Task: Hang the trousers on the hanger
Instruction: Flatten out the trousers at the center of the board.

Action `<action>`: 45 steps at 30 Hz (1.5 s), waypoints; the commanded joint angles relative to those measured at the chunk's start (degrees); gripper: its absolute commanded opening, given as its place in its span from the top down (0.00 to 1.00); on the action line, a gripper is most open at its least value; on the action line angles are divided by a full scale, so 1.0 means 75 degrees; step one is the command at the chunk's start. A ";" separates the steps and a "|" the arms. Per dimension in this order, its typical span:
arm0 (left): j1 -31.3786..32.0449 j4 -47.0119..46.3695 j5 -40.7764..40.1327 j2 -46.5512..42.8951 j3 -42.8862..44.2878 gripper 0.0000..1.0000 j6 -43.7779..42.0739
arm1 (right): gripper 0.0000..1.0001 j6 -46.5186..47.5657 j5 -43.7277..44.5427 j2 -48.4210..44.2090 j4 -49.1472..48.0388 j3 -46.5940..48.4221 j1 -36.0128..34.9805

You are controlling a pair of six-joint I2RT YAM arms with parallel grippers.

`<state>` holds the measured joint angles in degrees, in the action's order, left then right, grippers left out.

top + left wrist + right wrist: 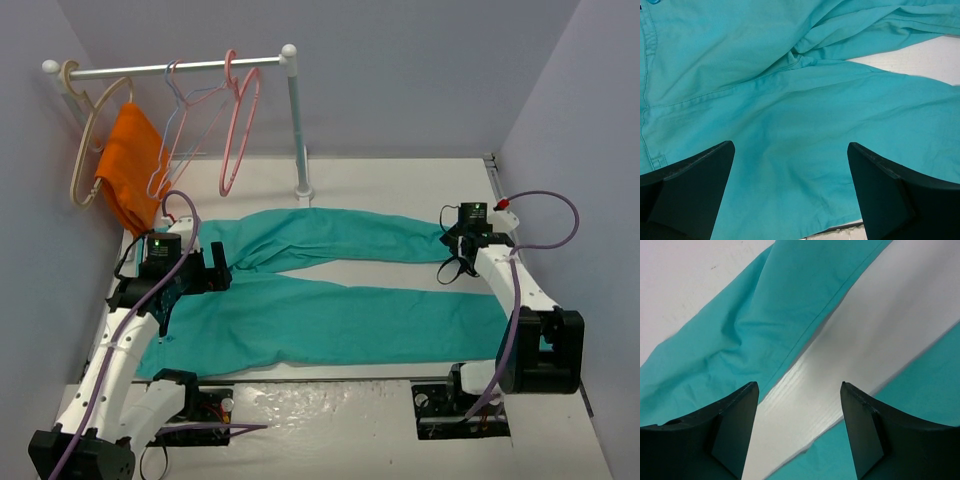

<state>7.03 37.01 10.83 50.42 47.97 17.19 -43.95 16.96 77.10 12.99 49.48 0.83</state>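
Note:
The teal trousers point(330, 322) lie flat on the white table, waist at the left, both legs stretched to the right. The salmon-pink hanger point(241, 125) hangs on the rail at the back left, apart from both grippers. My left gripper point(218, 272) is open and empty over the trousers' crotch; in the left wrist view point(790, 170) the teal fabric point(790, 100) fills the space between its fingers. My right gripper point(456, 263) is open and empty near the cuff end of the far leg; in the right wrist view point(800, 410) it sits above bare table point(840, 340) between the two legs point(740, 330).
A white rail point(170, 69) on a post point(297, 120) stands at the back left. It carries a thick beige hanger point(85, 150) with an orange cloth point(130, 165) and thin pale blue and pink hangers point(185, 110). Grey walls close in on both sides.

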 commanded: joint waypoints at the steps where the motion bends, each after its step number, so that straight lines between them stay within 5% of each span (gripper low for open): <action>1: 0.0047 -0.0306 -0.0055 0.0036 0.0211 0.05 0.0095 | 0.36 -0.0092 -0.0057 0.0488 -0.0616 0.0470 0.0259; 24: 0.0047 -0.0273 -0.0096 0.0200 0.0212 0.05 0.0075 | 0.43 -0.0466 -0.0953 0.2401 -0.2546 -0.0009 0.0694; 30: 0.0047 -0.0283 -0.0063 0.0251 0.0214 0.05 0.0075 | 0.57 -0.0415 -0.0886 0.2488 -0.2655 -0.0103 0.0722; 36: 0.0035 -0.0281 -0.0071 0.0284 0.0214 0.05 0.0075 | 0.97 -0.0162 -0.0828 0.2571 -0.2660 0.0184 0.0733; 45: 0.0035 -0.0220 -0.0203 0.0322 0.0214 0.05 0.0088 | 1.00 0.1287 -0.1650 0.2479 -0.1804 0.3497 0.0676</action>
<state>7.07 37.04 10.39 52.63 47.97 17.19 -41.70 6.73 99.15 0.60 62.57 5.97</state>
